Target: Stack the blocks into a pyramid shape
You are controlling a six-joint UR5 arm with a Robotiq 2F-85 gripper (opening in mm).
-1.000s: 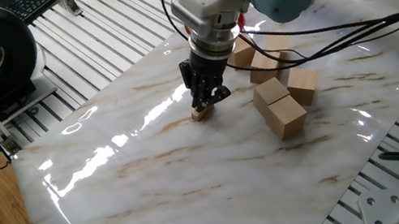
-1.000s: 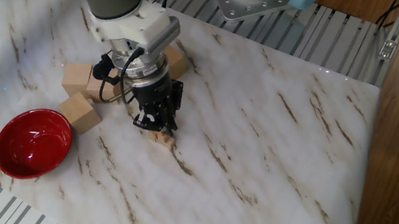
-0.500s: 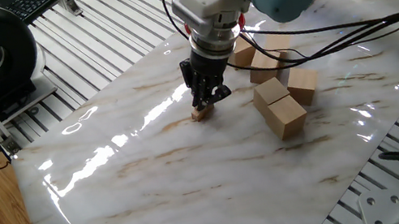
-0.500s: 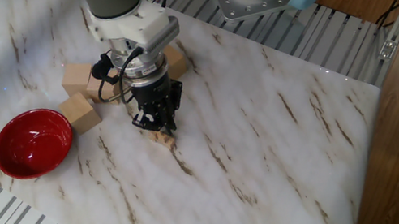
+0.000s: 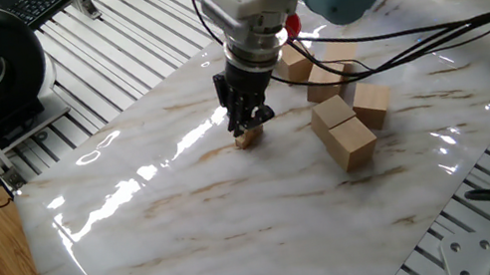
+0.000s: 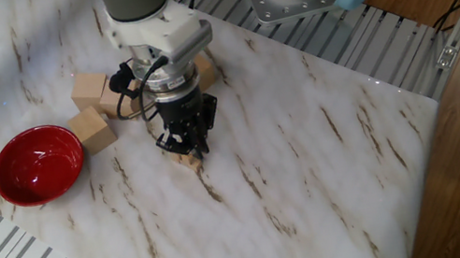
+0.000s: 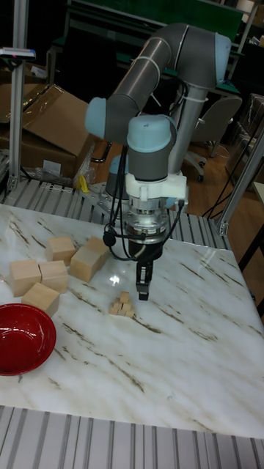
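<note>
Pyramid shape (image 7: pixel 122 305) — a small stepped pile of tiny light-tan wooden cubes — stands built on the white marble-patterned table (image 7: pixel 183 352), centre-left of the tall fixed view, with one cube on top of a lower row. In one fixed view it shows only as a small tan lump (image 5: pixel 247 137) just under the fingertips; in the other fixed view it is mostly hidden behind the gripper (image 6: pixel 187 144).

What changed: half a second ago the black two-finger gripper (image 5: pixel 248 117) sat right down on the pile; now it has lifted slightly and slid toward the upper left of one fixed view. In the tall fixed view the gripper (image 7: pixel 143 287) hangs just beside and above the pile's right edge, not touching it, nothing held — jaws look close together, but how far open I cannot tell.

Judgement: last cube looks released, pile stayed upright, so the stacking seems done or nearly — the arm appears to be backing off. Risk is a fingertip clipping the top cube on the way out.

Large pale wooden blocks (image 7: pixel 55 269) sit in a group at mid-left of the tall view, well apart from the pile. Red round bowl (image 6: pixel 38 165) at the left edge of the other fixed view, empty.
</note>
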